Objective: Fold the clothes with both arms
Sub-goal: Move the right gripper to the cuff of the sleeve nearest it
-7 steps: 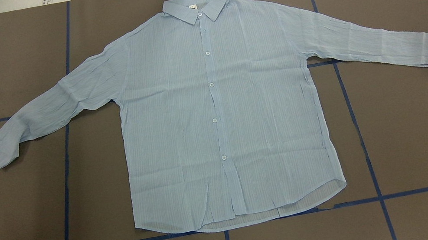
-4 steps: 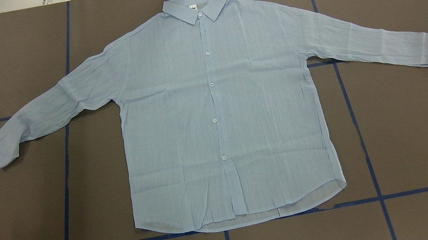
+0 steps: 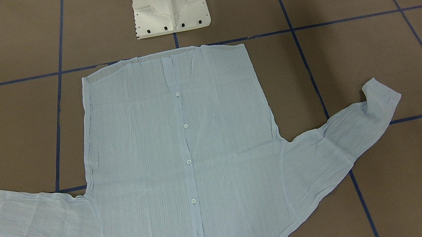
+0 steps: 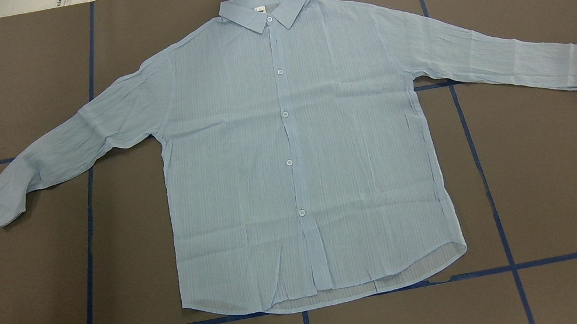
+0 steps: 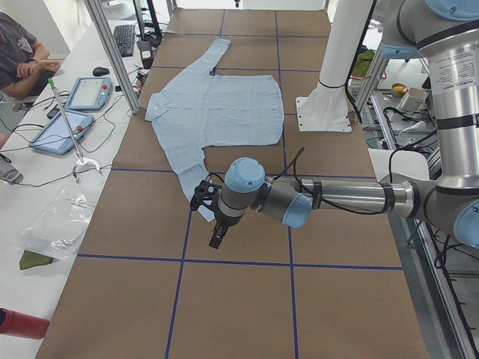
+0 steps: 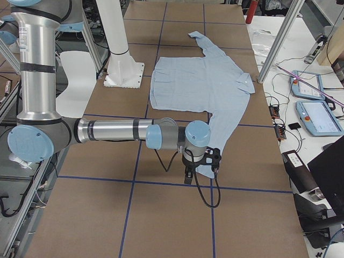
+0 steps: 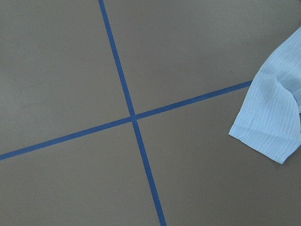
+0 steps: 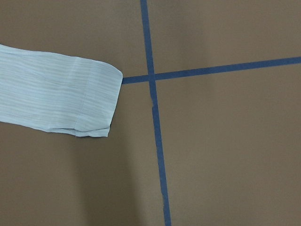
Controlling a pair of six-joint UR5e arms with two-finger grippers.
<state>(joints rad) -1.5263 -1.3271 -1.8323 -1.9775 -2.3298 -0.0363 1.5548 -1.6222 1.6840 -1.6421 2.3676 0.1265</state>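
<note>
Brown taped surface (image 4: 562,167) carried the shirt (image 4: 293,155) flat, buttons up, sleeves spread for folding. Out wide, the left hand (image 5: 215,238) and right hand (image 6: 187,175) each hovered near a cuff (image 7: 268,136), probably staging sleeve grabs; released or clenched, couldn't tell.

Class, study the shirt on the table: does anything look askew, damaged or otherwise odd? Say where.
Nothing is damaged. The shirt lies flat and buttoned. Only small flaws: the sleeve on the robot's left slants nearer the robot than the other sleeve, and creases fan up from the hem beside the placket.
</note>
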